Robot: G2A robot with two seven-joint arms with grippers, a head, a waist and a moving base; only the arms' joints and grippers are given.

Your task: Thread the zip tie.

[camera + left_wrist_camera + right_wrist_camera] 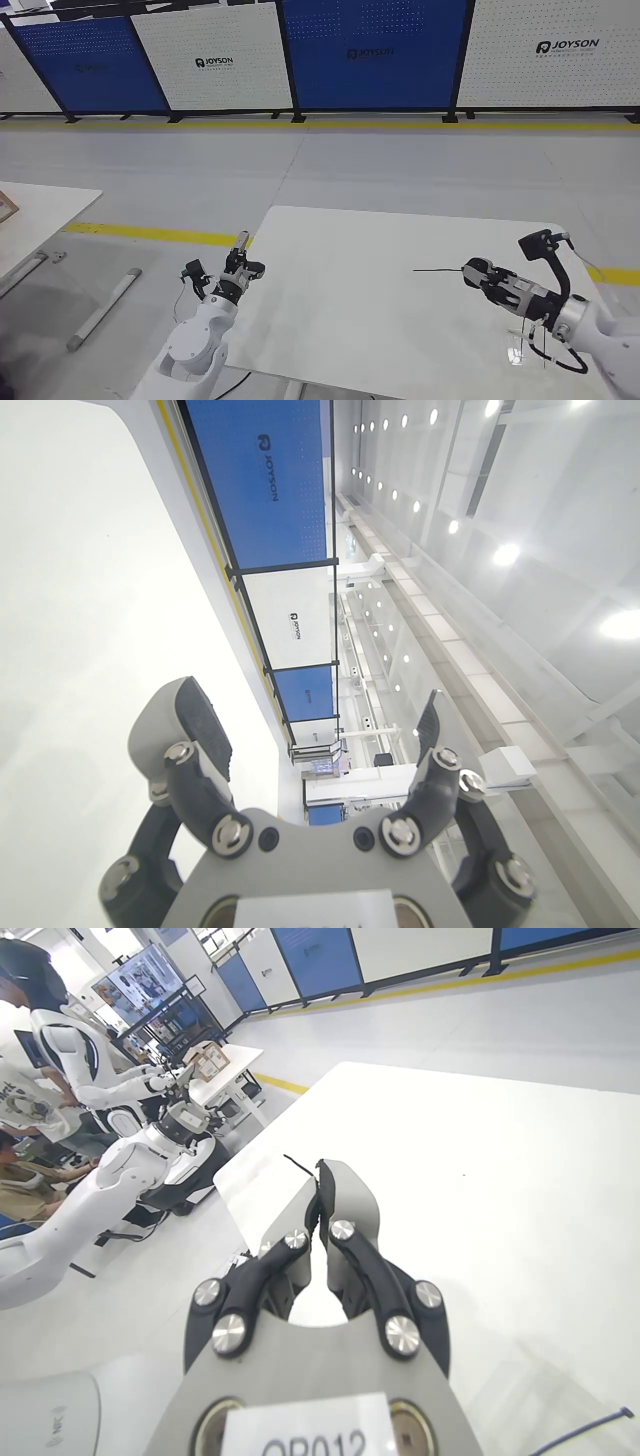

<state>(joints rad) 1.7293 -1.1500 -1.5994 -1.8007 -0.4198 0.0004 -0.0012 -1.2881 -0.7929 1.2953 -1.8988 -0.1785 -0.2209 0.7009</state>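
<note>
A thin black zip tie (438, 269) sticks out level over the white table (380, 310), held at one end by my right gripper (474, 272) at the table's right side. In the right wrist view that gripper (318, 1180) is shut on the zip tie (298, 1164), whose short tip shows past the fingertips. My left gripper (240, 250) stands at the table's left edge, pointing up and away. In the left wrist view it (310, 705) is open with nothing between its fingers.
A second dark zip tie (595, 1425) lies on the table close to my right arm. Another white table (40, 215) stands to the far left. Blue and white pegboard panels (370, 55) line the back beyond a yellow floor stripe.
</note>
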